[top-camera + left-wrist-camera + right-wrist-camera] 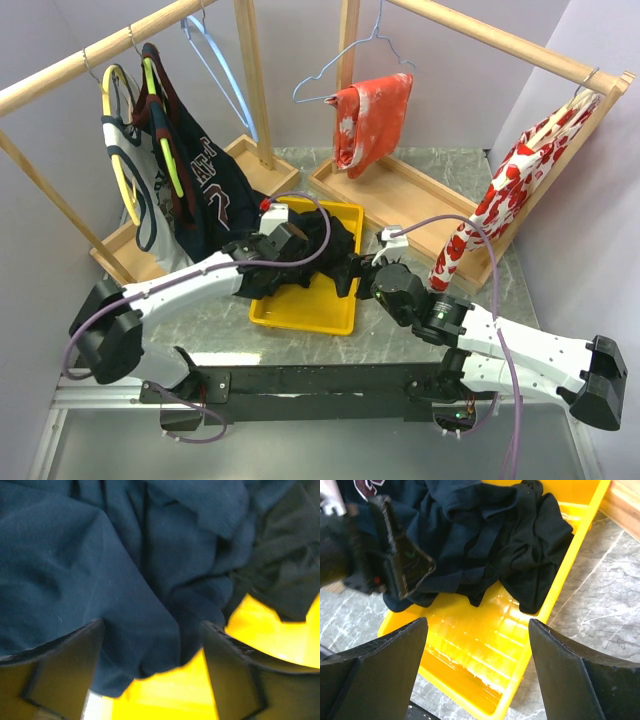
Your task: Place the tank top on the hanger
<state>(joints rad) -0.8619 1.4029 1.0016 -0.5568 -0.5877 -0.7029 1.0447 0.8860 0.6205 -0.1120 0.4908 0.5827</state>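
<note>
The navy tank top, red-trimmed with white lettering, hangs from the lime-green hanger on the left rail, and its hem reaches down toward the yellow tray. My left gripper is above the tray's left edge, open, with a fold of dark navy cloth lying loose between its fingers. That cloth belongs to the tank top. My right gripper is open over the tray's near right part with nothing between its jaws.
A black garment lies bunched in the tray beside the navy cloth. A yellow hanger carrying a white tank top and a light blue hanger share the left rail. Red patterned garments hang at the back and right.
</note>
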